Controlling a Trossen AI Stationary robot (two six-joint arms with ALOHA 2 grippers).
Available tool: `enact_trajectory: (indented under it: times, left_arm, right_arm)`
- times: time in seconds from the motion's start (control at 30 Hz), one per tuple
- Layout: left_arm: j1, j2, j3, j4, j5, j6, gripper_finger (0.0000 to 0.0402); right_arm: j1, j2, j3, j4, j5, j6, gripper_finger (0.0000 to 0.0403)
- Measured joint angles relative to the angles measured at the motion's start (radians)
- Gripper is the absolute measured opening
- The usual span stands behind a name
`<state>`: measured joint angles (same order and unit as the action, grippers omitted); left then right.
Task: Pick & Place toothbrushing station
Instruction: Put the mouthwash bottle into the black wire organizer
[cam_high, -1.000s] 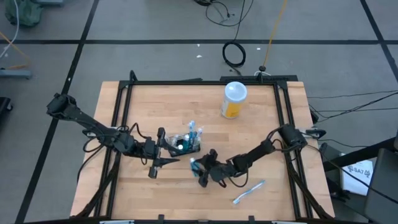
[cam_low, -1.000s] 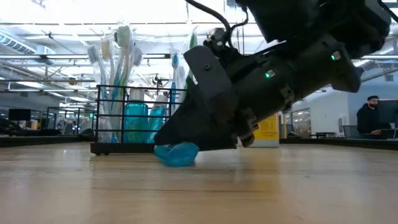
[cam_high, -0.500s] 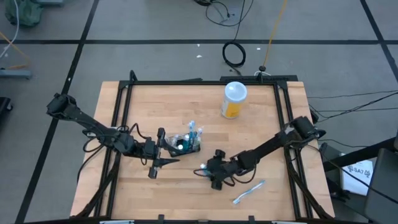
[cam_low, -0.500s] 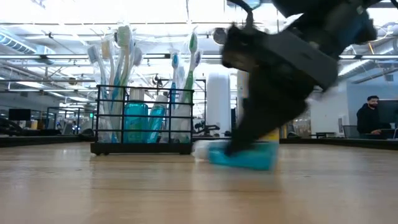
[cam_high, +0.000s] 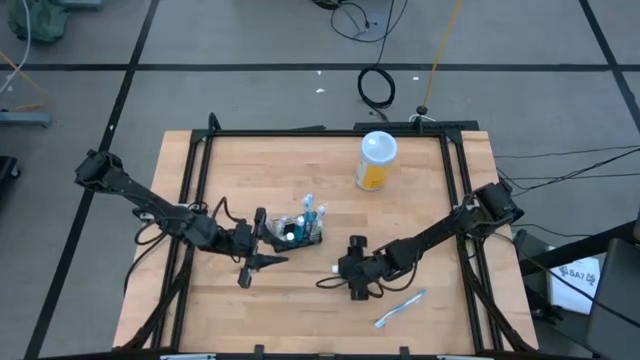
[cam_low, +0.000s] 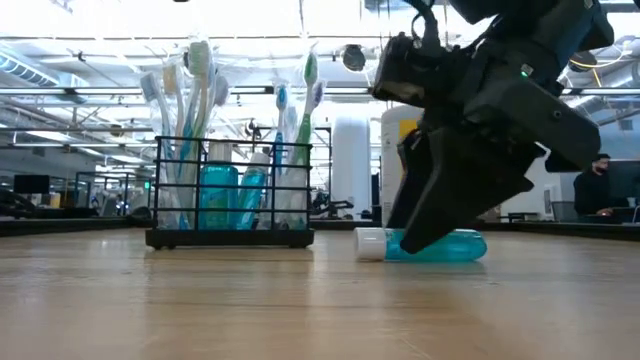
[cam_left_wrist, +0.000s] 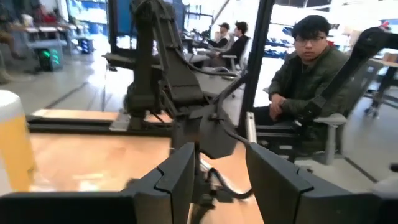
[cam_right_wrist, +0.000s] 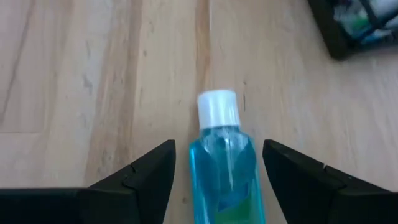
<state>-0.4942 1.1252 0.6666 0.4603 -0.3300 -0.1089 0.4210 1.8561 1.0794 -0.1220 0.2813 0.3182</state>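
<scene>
**Teal tube flat on the table, my right fingers spread around it**

So here's my right gripper (cam_right_wrist: 214, 180) low over the wooden table (cam_high: 420, 200), at roughly 5 o'clock of the table's middle in the overhead shot. My fingers (cam_right_wrist: 140, 180) are spread partway, one on each side of the teal tube (cam_right_wrist: 225, 165). From my wrist camera there's table showing between each finger and the tube, so I'm straddling it, not squeezing it. The tube lies on its side, white cap (cam_right_wrist: 217, 109) pointing away from me. In the table-level shot the tube (cam_low: 440, 246) rests on the wood with the cap sticking out from under my gripper (cam_low: 455, 190).

The black wire basket (cam_high: 297, 233) sits near the middle of the table, at about 10 o'clock from my right gripper and well apart from it. It stands upright with toothbrushes (cam_low: 195, 85) poking up out of it and more teal tubes (cam_low: 218, 195) inside.

My left gripper (cam_high: 262, 240) is just beside the basket on its 9 o'clock side, fingers parted with nothing between them.

One loose toothbrush (cam_high: 400, 308) lies on the table at about 5 o'clock from my right gripper. A yellow bottle with a white lid (cam_high: 376, 160) stands toward 12 o'clock.
</scene>
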Motion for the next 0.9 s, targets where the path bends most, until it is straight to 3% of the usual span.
enact_trajectory:
  times: [0.27,0.5,0.9]
  left_arm:
    - [-0.031,0.0,0.0,-0.018,0.226,0.004,0.0152]
    - [-0.08,0.0,0.0,-0.038,0.226,0.063,0.0152]
    - [-0.149,0.132,-0.008,-0.051,0.237,-0.006,0.0152]
  right_arm:
    - [0.009,0.0,-0.001,-0.107,0.0,0.173,0.0235]
    - [0.034,-0.006,-0.062,-0.076,0.021,0.256,0.023]
    - [0.039,-0.006,-0.208,0.233,0.031,0.211,0.016]
